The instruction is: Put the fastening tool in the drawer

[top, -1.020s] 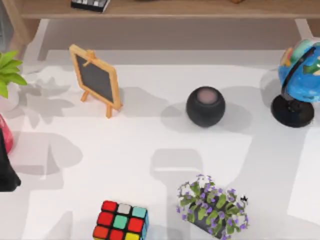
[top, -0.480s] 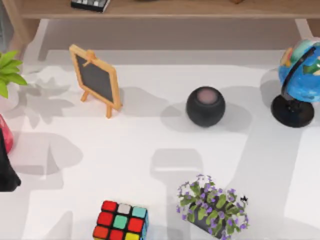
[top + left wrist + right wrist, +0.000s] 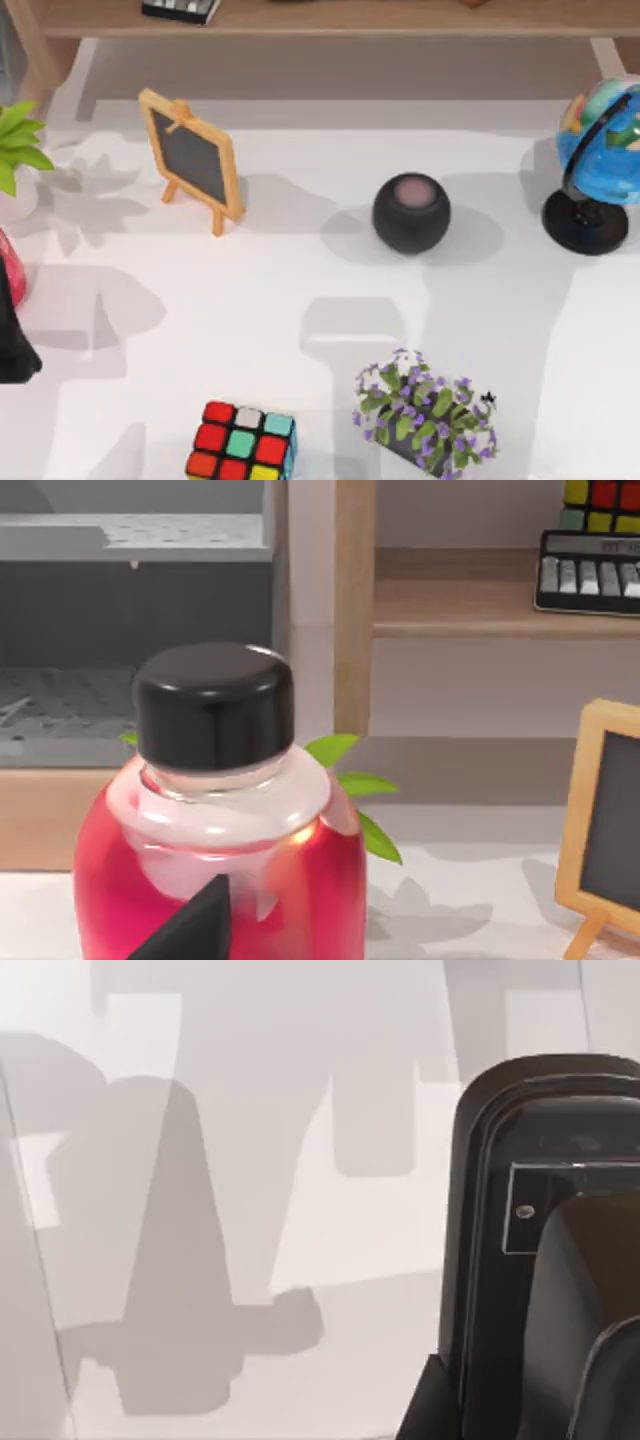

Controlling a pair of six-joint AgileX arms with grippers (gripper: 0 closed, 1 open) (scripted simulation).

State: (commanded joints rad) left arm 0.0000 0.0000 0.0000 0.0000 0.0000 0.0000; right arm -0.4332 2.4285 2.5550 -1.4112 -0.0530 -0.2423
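The fastening tool is at the right of the right wrist view. In the left wrist view a grey-lined drawer with a wooden front stands open behind a red bottle with a black cap. A dark part of my left gripper sits just in front of that bottle. From above, the left arm is a black shape at the table's left edge, beside the bottle. In the right wrist view a dark edge of my right gripper hangs over bare white table, next to the black fastening tool.
On the table stand a small chalkboard easel, a black round speaker, a globe at the right edge, a purple flower pot, a colour cube and a green plant. A wooden shelf with a keyboard runs along the back.
Nothing on the table has moved. Only the shadows on the right side of the table have shifted, darkening the patch at the front right.
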